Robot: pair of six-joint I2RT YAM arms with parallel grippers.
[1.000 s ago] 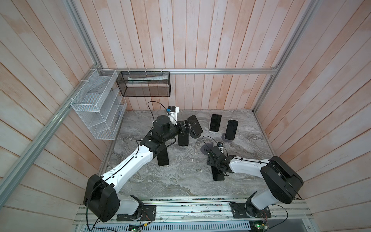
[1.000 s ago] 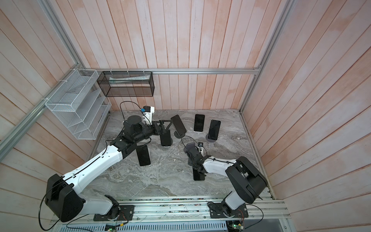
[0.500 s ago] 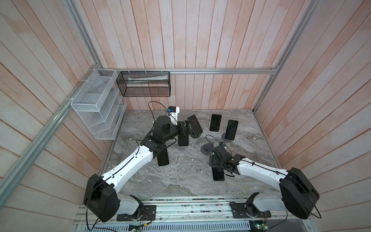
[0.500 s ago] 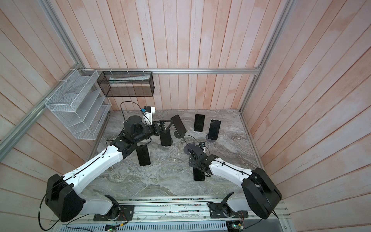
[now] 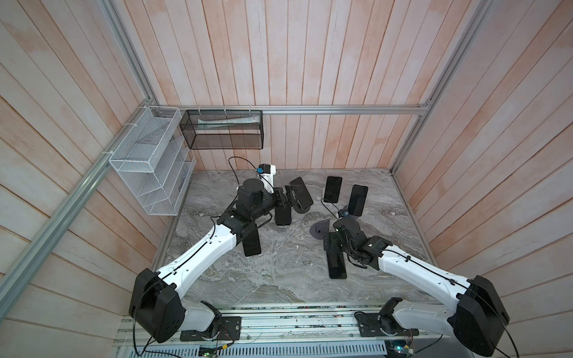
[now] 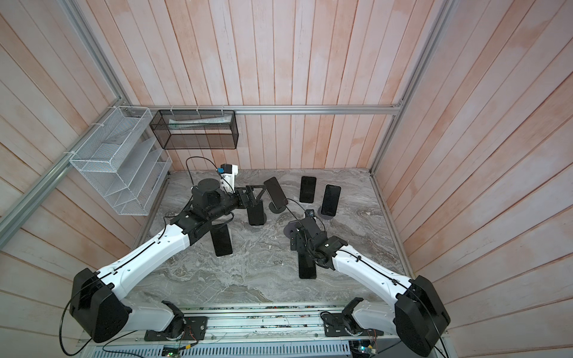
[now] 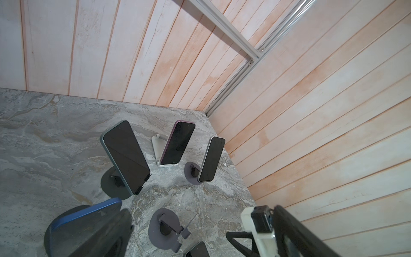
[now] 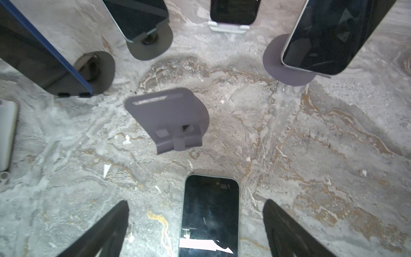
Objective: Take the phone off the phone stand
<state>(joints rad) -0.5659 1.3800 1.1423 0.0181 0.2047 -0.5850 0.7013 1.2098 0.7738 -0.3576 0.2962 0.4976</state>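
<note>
Right gripper (image 8: 196,201) has its jaws wide apart either side of the phone (image 8: 211,213), which lies flat on the table (image 8: 311,155) just short of the empty stand (image 8: 166,120). So this looks like the let-go step. Left gripper (image 7: 201,209) is spread open too, holding nothing, right by the blue phone (image 7: 89,220) on its stand. Next, I'd guess: right lifts clear without nudging anything, left squeezes blue's edges.

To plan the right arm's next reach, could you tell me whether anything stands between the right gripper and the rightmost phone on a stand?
Nothing visible does: only bare table lies between the open right gripper and that phone. The empty stand sits off to one side of that line.
</note>
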